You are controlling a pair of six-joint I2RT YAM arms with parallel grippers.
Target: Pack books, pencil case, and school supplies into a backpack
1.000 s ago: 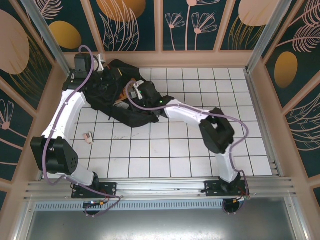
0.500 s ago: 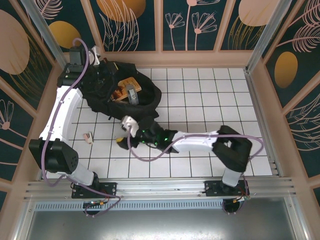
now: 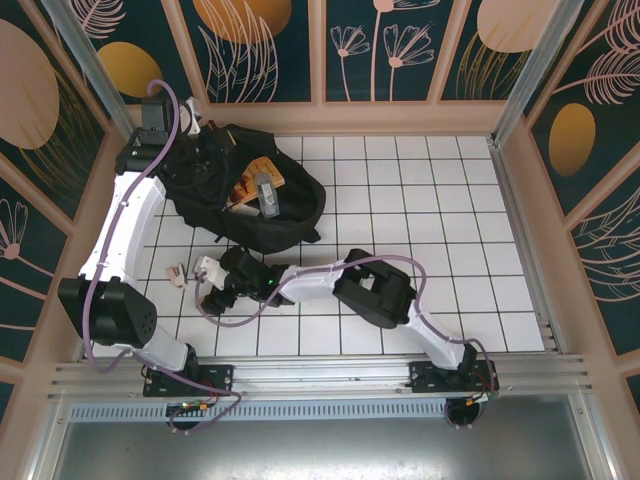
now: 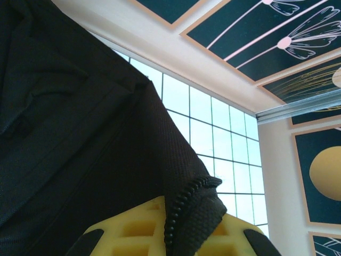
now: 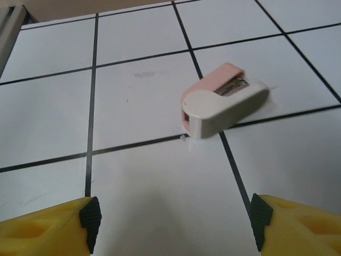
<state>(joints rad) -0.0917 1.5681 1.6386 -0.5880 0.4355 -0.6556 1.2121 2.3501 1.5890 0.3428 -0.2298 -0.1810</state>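
**Packing under way, one loose item left in sight.** The backpack (image 3: 290,208) lies open at the far-left corner of the worktop (image 3: 450,200), with its mouth turned upward. Inside it you can see the orange-brown book (image 3: 250,180). Touching the book is a pale grey item (image 3: 266,192) too small to name.

Your left pincer (image 3: 185,130) sits at the bag's far-left side. In the wrist view, the left pincer (image 4: 178,234) is clamped on the zip edge of the backpack (image 4: 80,133), which appears to hold the mouth open.

One of the school supplies, a small pink-and-white stapler (image 5: 224,104), lies alone on bare tile. From above, this small pink-and-white stapler (image 3: 178,273) is near the worktop's left edge, apart from the bag's near side.

Your right pincer (image 5: 173,226) is low over the tiles just short of the stapler, jaws apart and holding nothing. From above, the right pincer (image 3: 208,288) lies just beside the stapler, on the side toward the worktop's middle.

Judged progress: the book is packed and the stapler is not. Whether the pencil case is inside cannot be told. The step in hand looks like the approach to grasp the stapler, with the carry to the open mouth to come.
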